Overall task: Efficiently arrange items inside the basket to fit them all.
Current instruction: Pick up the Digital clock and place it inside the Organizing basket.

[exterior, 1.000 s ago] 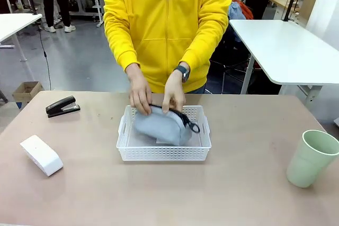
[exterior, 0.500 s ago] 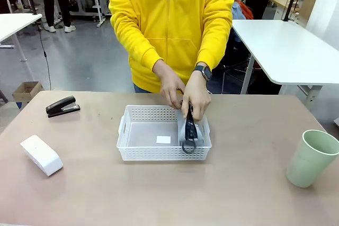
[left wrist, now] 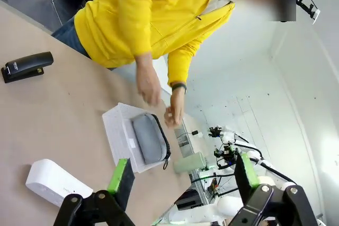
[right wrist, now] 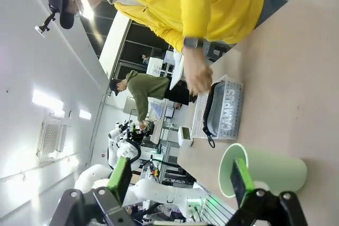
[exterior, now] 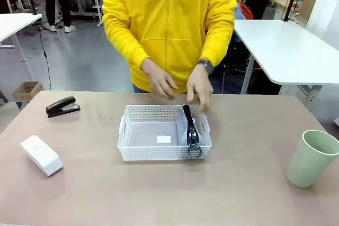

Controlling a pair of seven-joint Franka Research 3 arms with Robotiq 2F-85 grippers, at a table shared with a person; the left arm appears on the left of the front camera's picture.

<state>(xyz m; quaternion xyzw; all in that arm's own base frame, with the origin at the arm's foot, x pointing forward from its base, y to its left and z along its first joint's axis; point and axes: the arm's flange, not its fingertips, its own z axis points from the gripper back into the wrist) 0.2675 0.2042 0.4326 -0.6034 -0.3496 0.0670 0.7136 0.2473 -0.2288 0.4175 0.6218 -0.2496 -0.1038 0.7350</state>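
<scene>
Person's open hands (exterior: 199, 91) just above the on-edge pouch (exterior: 189, 128) in basket (exterior: 153, 153)

You see a white perforated basket (exterior: 159, 153), a grey, black-zippered pouch (exterior: 183, 133), a black stapler (exterior: 62, 106), a white box (exterior: 41, 155), a pale green cup (exterior: 311, 158), a yellow hoodie (exterior: 167, 25), and a tan desk (exterior: 249, 194).

Even indoor light, warped wrist views

Soft overhead light falls evenly across the table (exterior: 254, 183), and the basket (exterior: 164, 154) and cup (exterior: 310, 157) cast only faint shadows. One hand (exterior: 199, 91) of the person is slightly smeared by motion. Both wrist views are tilted and bend strongly toward the edges; in the right wrist view lamps (right wrist: 45, 101) flare white, washing out their surroundings.
</scene>
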